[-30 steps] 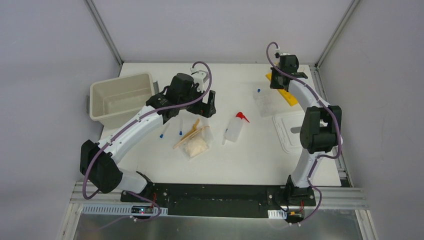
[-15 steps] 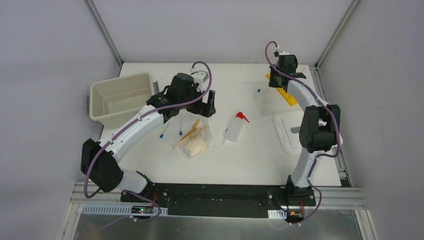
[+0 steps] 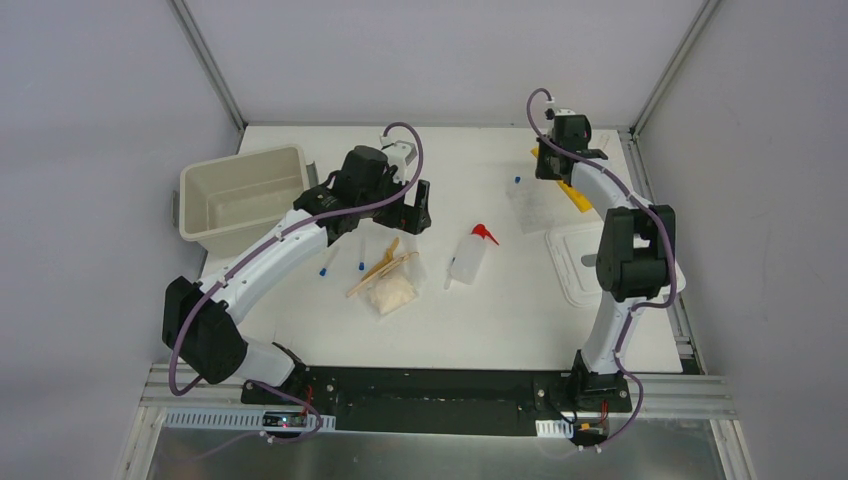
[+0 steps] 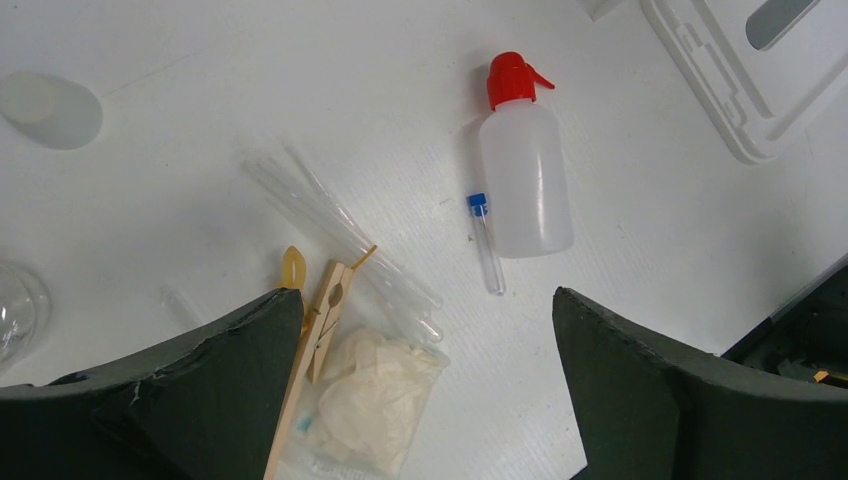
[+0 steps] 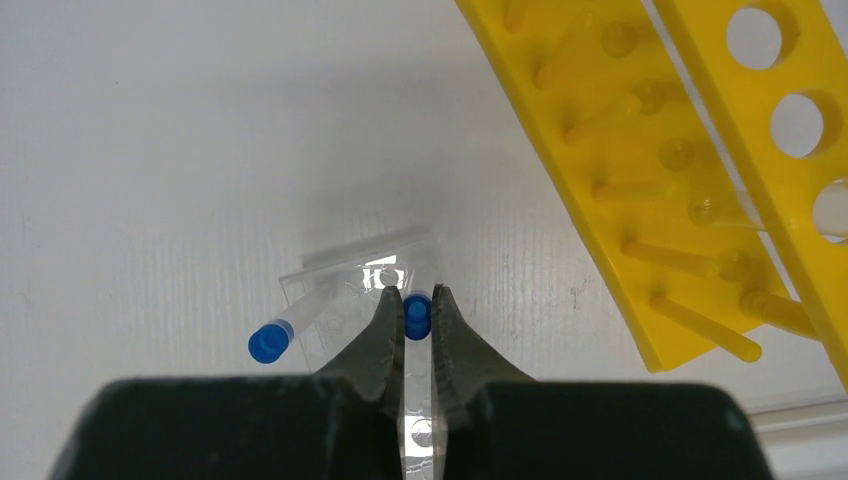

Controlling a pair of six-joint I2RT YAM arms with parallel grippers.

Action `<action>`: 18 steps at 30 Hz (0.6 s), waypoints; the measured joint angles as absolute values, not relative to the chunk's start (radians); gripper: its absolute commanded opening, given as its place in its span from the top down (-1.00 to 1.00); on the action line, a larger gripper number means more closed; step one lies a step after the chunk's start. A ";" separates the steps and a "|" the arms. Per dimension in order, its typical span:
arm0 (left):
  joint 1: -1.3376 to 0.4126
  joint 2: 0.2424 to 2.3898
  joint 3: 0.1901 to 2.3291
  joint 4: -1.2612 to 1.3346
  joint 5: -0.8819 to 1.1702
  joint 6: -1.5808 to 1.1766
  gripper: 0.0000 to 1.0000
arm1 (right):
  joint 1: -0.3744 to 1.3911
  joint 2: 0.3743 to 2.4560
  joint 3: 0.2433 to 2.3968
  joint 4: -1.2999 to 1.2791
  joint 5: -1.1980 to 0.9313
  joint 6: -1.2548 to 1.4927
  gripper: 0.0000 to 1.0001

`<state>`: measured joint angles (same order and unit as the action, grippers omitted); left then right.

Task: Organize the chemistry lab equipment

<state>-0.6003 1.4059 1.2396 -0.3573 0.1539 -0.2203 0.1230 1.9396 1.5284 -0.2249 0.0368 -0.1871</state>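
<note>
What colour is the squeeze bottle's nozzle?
The nozzle is red; left wrist view shows it best.

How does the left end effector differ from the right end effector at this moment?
The left end effector is wide open and empty; the right end effector is shut on a blue-capped tube. The left one hangs above the beige packet, the right one beside the yellow rack. Both point down at the table.

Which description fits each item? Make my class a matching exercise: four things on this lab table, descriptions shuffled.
1 squeeze bottle
2 yellow tube rack
3 cream bin
4 right gripper

A far-left corner of the table
B shut on a blue-capped tube
C lying on its side, mid-table
D far-right corner

Pairs: 1-C, 2-D, 3-A, 4-B
</note>
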 measured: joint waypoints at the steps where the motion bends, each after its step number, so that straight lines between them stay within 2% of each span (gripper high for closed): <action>1: -0.600 1.407 1.240 -0.357 0.154 -0.222 -0.99 | 0.123 1.941 1.523 -0.221 0.037 -0.187 0.91; 2: -0.600 1.407 1.240 -0.357 0.154 -0.224 -0.99 | 0.123 1.943 1.515 -0.216 0.037 -0.187 0.87; 4: -0.600 1.410 1.239 -0.357 0.154 -0.229 -0.99 | 0.124 1.943 1.500 -0.212 0.036 -0.188 0.55; 9: -0.600 1.425 1.234 -0.356 0.156 -0.249 -0.99 | 0.128 1.943 1.484 -0.206 0.036 -0.186 0.02; 10: -0.600 1.430 1.231 -0.357 0.157 -0.253 -0.99 | 0.129 1.943 1.484 -0.206 0.036 -0.184 -0.02; 18: -0.634 1.466 1.159 -0.321 0.163 -0.293 -0.51 | 0.131 1.936 1.500 -0.251 0.019 -0.166 -0.11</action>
